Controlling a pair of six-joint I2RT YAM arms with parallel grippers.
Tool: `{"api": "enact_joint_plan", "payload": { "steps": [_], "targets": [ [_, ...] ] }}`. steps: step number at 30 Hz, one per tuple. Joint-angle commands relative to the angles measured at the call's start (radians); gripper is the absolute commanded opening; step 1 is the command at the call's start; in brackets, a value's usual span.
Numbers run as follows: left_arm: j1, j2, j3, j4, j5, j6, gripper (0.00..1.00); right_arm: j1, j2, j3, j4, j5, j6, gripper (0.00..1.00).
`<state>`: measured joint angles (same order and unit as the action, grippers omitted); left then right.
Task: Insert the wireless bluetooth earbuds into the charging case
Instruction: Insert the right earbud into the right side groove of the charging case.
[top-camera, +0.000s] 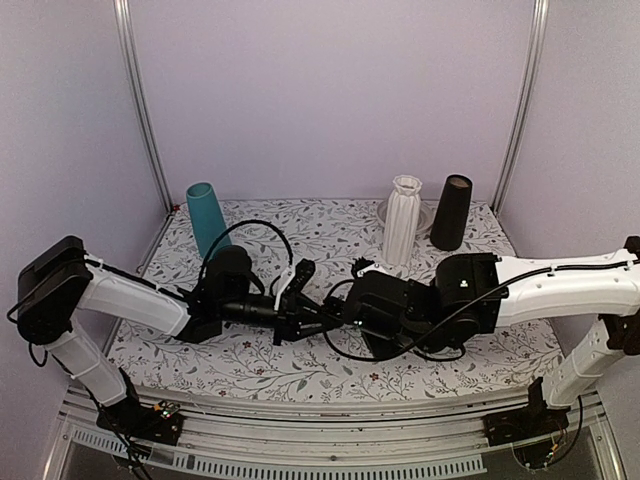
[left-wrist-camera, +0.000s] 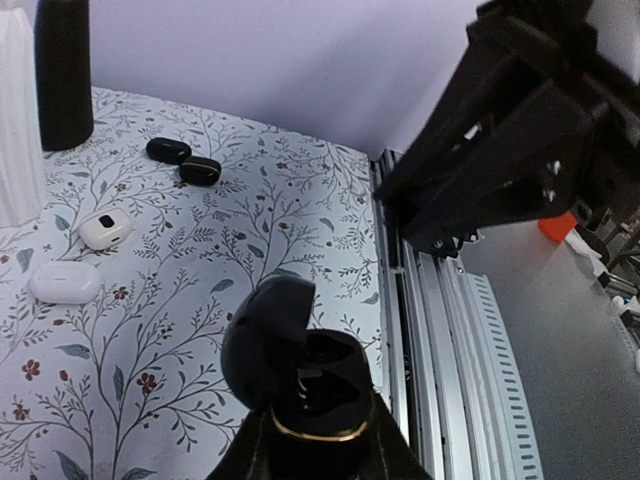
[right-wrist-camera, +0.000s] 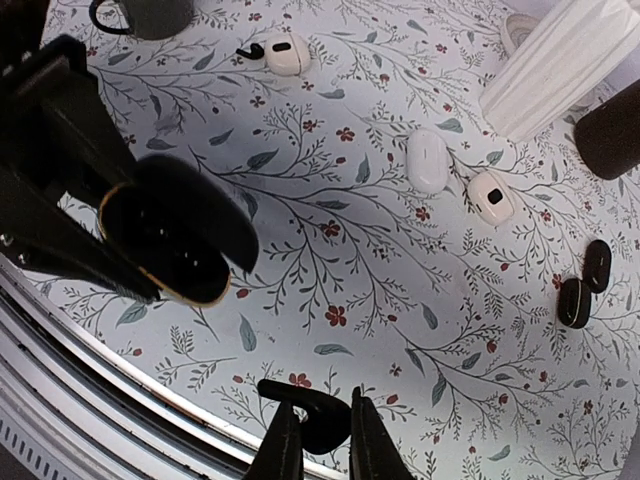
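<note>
Teal cup (top-camera: 207, 218), white ribbed vase (top-camera: 402, 220), black tumbler (top-camera: 452, 212), floral tablecloth (top-camera: 300, 235).

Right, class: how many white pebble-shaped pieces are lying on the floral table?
3. One white piece lies by the dark mug; two more sit close together near the ribbed white vase. Others may be hidden from view.

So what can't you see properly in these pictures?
- Left wrist view: inside the open case is too dark to see.
- Right wrist view: the right gripper hides part of the small black piece it pinches.
- Same view: the mug is cut off by the top edge.
</note>
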<state>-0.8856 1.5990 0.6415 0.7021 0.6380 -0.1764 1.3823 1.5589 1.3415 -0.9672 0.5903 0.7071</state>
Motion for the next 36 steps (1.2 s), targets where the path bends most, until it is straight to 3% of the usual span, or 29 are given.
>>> {"api": "enact_joint_plan", "payload": {
  "steps": [1, 12, 36],
  "targets": [
    [-0.032, -0.012, 0.026, -0.037, -0.010, 0.055, 0.00, -0.026, 0.012, 0.071, -0.016, 0.080, -0.096, 0.08],
    [-0.048, 0.007, 0.063, -0.024, 0.006, 0.006, 0.00, -0.028, 0.094, 0.140, 0.032, 0.079, -0.204, 0.08],
    [-0.052, 0.008, 0.064, 0.036, -0.035, -0.045, 0.00, -0.031, 0.149, 0.152, 0.026, 0.062, -0.191, 0.09]
  ]
}}
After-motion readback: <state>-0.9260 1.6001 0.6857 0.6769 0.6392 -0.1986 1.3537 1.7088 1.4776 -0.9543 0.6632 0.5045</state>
